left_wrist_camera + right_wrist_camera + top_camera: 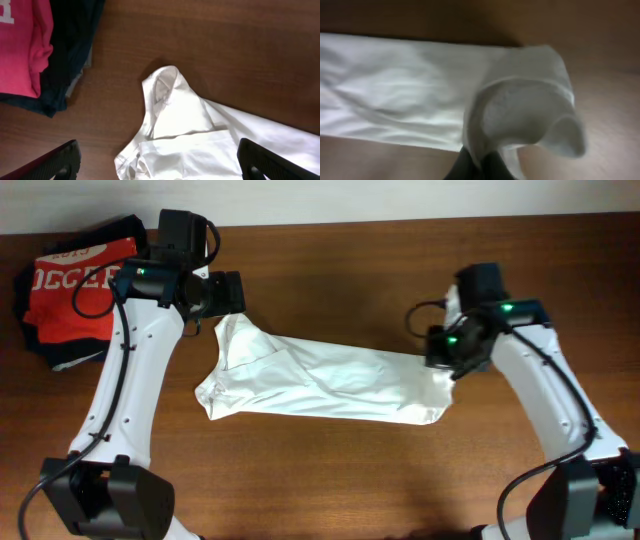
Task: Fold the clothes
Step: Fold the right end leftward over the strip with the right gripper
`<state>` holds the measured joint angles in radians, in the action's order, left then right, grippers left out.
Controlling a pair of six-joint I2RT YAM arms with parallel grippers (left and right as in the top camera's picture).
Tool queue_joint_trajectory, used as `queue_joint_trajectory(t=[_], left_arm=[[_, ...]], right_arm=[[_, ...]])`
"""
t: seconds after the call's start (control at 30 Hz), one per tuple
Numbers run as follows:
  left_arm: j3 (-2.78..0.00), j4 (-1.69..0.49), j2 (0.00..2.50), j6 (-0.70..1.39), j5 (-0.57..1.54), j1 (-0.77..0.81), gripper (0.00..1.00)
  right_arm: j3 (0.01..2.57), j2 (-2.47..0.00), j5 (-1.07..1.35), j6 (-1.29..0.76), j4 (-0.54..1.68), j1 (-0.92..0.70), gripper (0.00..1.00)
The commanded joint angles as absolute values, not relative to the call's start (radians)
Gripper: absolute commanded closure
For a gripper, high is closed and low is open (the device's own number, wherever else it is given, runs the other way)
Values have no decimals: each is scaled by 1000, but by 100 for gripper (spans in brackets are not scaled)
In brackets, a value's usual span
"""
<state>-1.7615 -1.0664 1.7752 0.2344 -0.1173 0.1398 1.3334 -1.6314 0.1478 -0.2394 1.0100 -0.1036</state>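
Brown wooden tabletop [330, 480] bearing clothing
A white cotton T-shirt [330, 385] is laid mid-tabletop; a pile of red and navy garments [70, 300] is heaped at a corner.

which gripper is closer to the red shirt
Left. The left gripper hovers open near the red shirt, above one end of the white T-shirt; the right gripper is shut on the T-shirt's far end.
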Motion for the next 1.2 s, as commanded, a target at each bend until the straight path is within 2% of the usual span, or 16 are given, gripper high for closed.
queue_joint_trajectory(t=[0.0,0.2,0.6,0.63,0.67,0.7,0.73,0.8,0.83,0.87,0.9,0.93,1.03,1.17], left_arm=[[-1759,-1064,1774,230,-128,136,1],[-1759,-1064,1774,230,-128,136,1],[-1759,-1064,1774,230,-128,136,1],[-1759,-1064,1774,230,-128,136,1],[-1759,-1064,1774,230,-128,136,1],[-1759,-1064,1774,230,-128,136,1],[-1759,-1064,1774,230,-128,136,1],[-1759,-1064,1774,230,-128,136,1],[-1759,-1064,1774,230,-128,136,1],[-1759,-1064,1774,230,-128,136,1],[-1759,-1064,1774,230,-128,136,1],[-1759,-1064,1774,230,-128,136,1],[-1759,-1064,1774,230,-128,136,1],[-1759,-1064,1774,230,-128,136,1]], right_arm=[[1343,-1691,214,-302,918,-201,96],[1343,-1918,314,-310,636,-434,96],[1343,-1920,378,-328,530,-451,96],[1343,-1920,380,-332,524,-451,73],[1343,-1920,416,-331,498,-451,5],[1349,-1916,523,-330,456,-441,2],[1387,-1911,765,-311,399,-397,2],[1459,-1904,820,-302,490,-323,2],[1477,-1902,818,-257,608,-269,2],[1475,-1905,787,-215,721,-234,11],[1469,-1905,695,-195,820,-219,85],[1459,-1905,633,-195,862,-220,96],[1306,-1905,615,-200,780,-278,96],[1035,-1905,611,-271,493,-316,96]])
